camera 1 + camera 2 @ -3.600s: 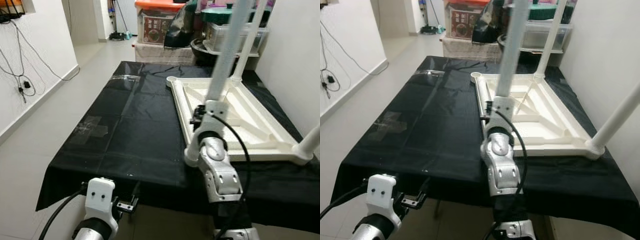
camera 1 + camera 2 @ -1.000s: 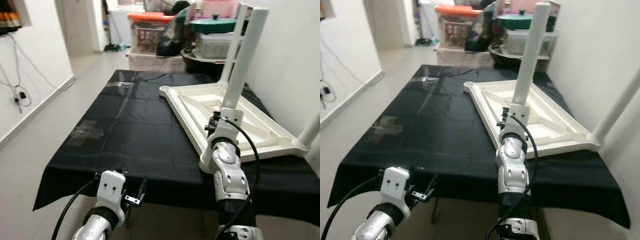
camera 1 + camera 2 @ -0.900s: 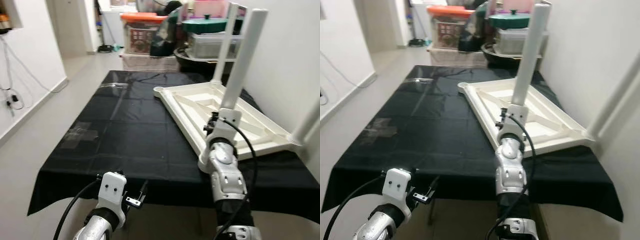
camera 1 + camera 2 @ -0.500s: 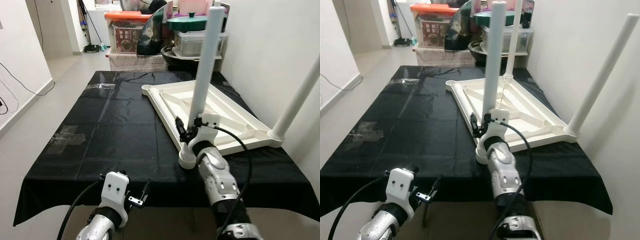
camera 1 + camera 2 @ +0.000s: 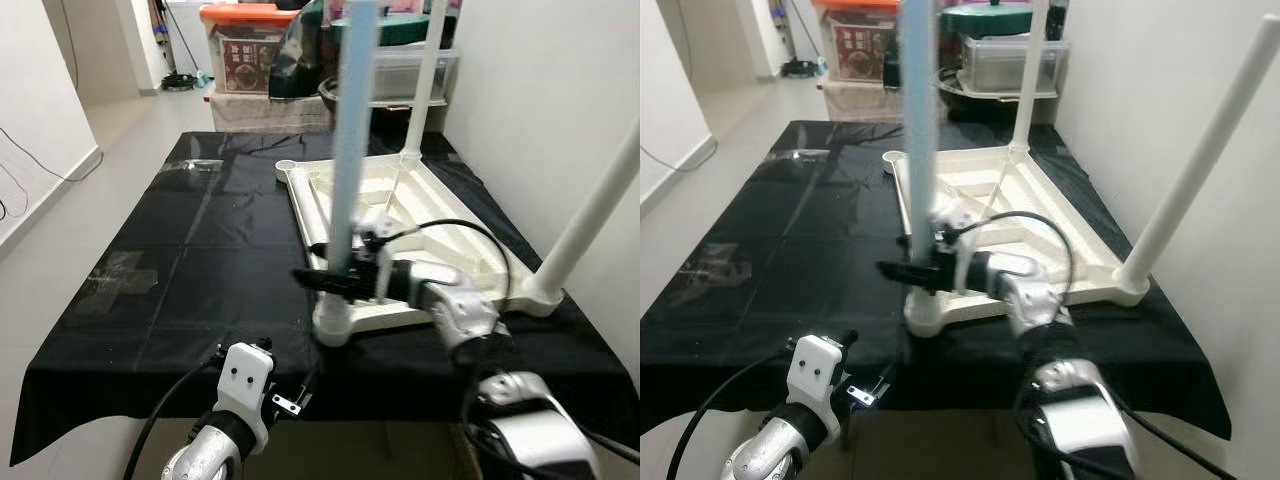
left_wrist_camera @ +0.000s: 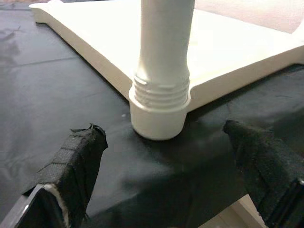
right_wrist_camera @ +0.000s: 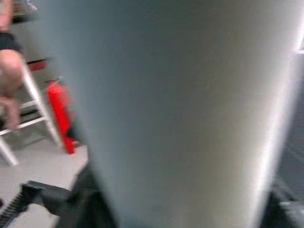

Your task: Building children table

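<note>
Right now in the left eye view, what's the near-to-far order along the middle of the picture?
Left tool at the table's near edge → right tool on the near table leg → upturned white tabletop on the black cloth → far leg → storage boxes.

On the black-covered surface (image 5: 200, 250) lies an upturned white children's table (image 5: 420, 225); the right tool (image 5: 325, 281) clasps its near upright leg (image 5: 350, 150) low down.

Upturned tabletop (image 5: 440, 215) lies on the cloth's (image 5: 200, 250) right side — storage boxes (image 5: 250, 55) behind
</note>
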You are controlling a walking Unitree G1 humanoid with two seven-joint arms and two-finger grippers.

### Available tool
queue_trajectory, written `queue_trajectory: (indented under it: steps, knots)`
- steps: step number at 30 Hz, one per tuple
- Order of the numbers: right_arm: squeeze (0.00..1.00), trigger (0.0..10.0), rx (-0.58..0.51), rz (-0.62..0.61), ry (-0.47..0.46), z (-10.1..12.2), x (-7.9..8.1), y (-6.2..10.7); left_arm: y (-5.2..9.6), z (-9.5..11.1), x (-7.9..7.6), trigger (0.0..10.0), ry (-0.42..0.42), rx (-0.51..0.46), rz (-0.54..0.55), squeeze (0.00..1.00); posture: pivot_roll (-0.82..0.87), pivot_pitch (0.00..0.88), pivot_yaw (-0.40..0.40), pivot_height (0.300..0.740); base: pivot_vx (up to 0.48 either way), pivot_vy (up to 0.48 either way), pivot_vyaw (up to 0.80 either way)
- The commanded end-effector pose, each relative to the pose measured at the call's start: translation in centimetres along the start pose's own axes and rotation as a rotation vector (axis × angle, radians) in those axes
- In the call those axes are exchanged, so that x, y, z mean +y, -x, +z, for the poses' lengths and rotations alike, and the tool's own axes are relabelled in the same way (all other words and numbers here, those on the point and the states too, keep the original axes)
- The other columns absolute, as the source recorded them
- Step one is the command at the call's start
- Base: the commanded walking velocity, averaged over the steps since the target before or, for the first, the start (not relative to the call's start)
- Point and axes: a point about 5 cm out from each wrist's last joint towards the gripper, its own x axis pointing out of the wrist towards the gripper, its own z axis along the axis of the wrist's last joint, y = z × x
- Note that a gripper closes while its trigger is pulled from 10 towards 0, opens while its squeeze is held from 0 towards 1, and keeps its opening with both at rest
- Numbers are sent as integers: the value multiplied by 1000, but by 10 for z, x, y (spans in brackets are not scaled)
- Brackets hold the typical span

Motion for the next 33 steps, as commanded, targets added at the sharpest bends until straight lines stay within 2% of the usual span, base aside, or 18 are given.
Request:
queue_trajectory:
  steps: [1, 6, 7, 9, 10, 12, 14, 15, 17, 21, 24, 25, 26, 27, 28, 31, 32, 33]
  knots:
    - [0, 471, -6, 44, 1, 0, 4, -5, 0, -3, 1, 10000, 0, 10, 3, 0, 144, 0, -67, 740, 0, 0, 0]
    - [0, 0, -32, -87, -37, -6, 0, -8, 1, -3, 1, 10000, -1, 7, 3, 0, 140, 0, -64, 740, 0, 0, 0]
    - [0, 0, -46, -222, -60, -10, -6, -6, 1, -3, 1, 10000, 0, 6, 2, 0, 137, 0, -61, 740, 0, 0, 0]
    - [0, 0, -46, -222, -60, -10, -6, -6, 1, -3, 1, 10000, 0, 6, 2, 0, 137, 0, -61, 740, 0, 0, 0]
    - [0, 0, -59, -474, -68, -14, -16, 1, 1, -4, 1, 10000, 2, 6, -1, 0, 124, 0, -52, 740, 0, 0, 0]
    - [0, 0, -59, -474, -68, -14, -16, 1, 1, -4, 1, 10000, 2, 6, -1, 0, 124, 0, -52, 740, 0, 0, 0]
    - [0, 0, -57, -1069, -61, -24, -30, 36, 0, -4, 1, 10000, 5, 8, -7, 0, 106, 0, -45, 740, 0, 0, 0]
    - [0, 0, -57, -1069, -61, -24, -30, 36, 0, -4, 1, 10000, 5, 8, -7, 0, 106, 0, -45, 740, 0, 0, 0]
    - [0, 0, -50, -1385, -58, -31, -18, 58, -1, -5, 0, 10000, 6, 10, -12, 0, 106, 0, -43, 740, 0, 0, 0]
    - [0, 0, -54, -1441, -78, -33, -9, 58, -1, -5, 0, 10000, 5, 10, -14, 0, 110, 0, -44, 740, 0, 0, 0]
    - [0, 0, -45, -1470, -138, -40, 11, 39, -2, -4, 0, 10000, 3, 6, -13, 0, 112, 0, -47, 740, 0, 0, 0]
    - [0, 980, -78, -1417, -173, -42, 18, 22, -2, -4, 0, 10000, 2, 6, -13, 0, 112, 0, -49, 740, 0, 0, 0]
    - [0, 980, -78, -1417, -173, -42, 18, 22, -2, -4, 0, 10000, 2, 6, -13, 0, 112, 0, -49, 740, 0, 0, 0]
    - [0, 10000, -113, -1373, -181, -41, 19, 16, -2, -4, 0, 10000, 1, 5, -13, 0, 111, 0, -49, 740, 0, 0, 0]
    - [1000, 10000, -151, -1327, -181, -40, 21, 11, -3, -4, 1, 10000, 1, 5, -12, 0, 109, 0, -47, 740, 0, 0, 0]
    - [1000, 10000, -195, -1267, -155, -37, 20, 10, -3, -4, 1, 10000, 1, 5, -11, 0, 110, 0, -50, 740, 0, 0, 0]
    - [0, 10000, -210, -1242, -128, -35, 17, 13, -3, -4, 1, 10000, 2, 5, -11, 0, 110, 0, -51, 740, 0, 0, 0]
    - [0, 10000, -228, -1188, -147, -35, 14, 14, -3, -4, 1, 10000, 2, 5, -11, 0, 109, 0, -51, 740, 0, 0, 0]
